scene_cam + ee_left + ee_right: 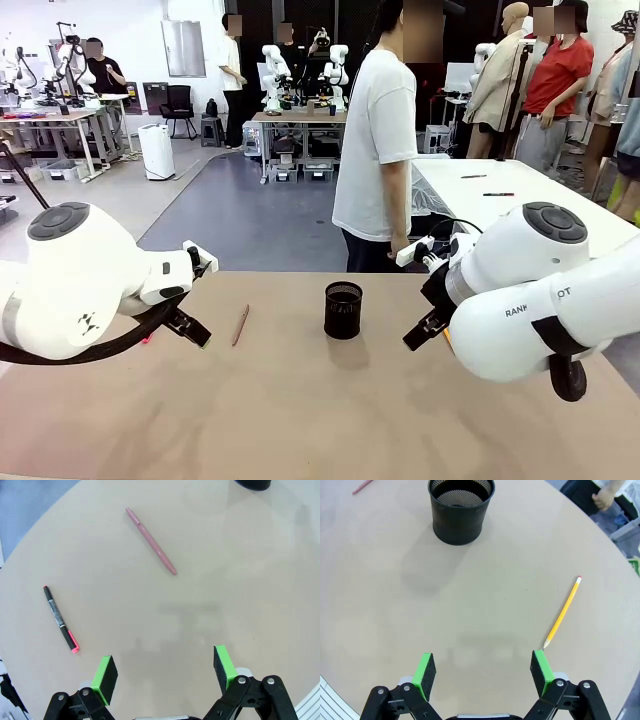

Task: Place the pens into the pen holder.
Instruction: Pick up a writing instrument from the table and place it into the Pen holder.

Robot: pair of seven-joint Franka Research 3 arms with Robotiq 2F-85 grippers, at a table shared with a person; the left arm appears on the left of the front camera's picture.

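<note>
Left gripper (163, 666), bottom of left wrist view: fingers wide, holding nothing. Black marker (61, 619) flat on table (225, 580) at mid-left, pink-red pen (150, 541) upper centre, well apart. Pen holder (343, 309) upright, centre of front view. Right gripper (483, 666), bottom of right wrist view: fingers wide, empty. Yellow pencil (563, 612) flat at right.

The tan table (300, 400) before me carries four things, each apart from the others. A black mesh pen holder (343, 309) stands upright near its middle, with a reddish-brown pen (240, 325) lying flat at its 9 o'clock. In my left wrist view, a black marker (60, 619) lies at that pen's 8 o'clock. In my right wrist view, a yellow pencil (563, 612) lies between the holder's 4 and 5 o'clock.
</note>
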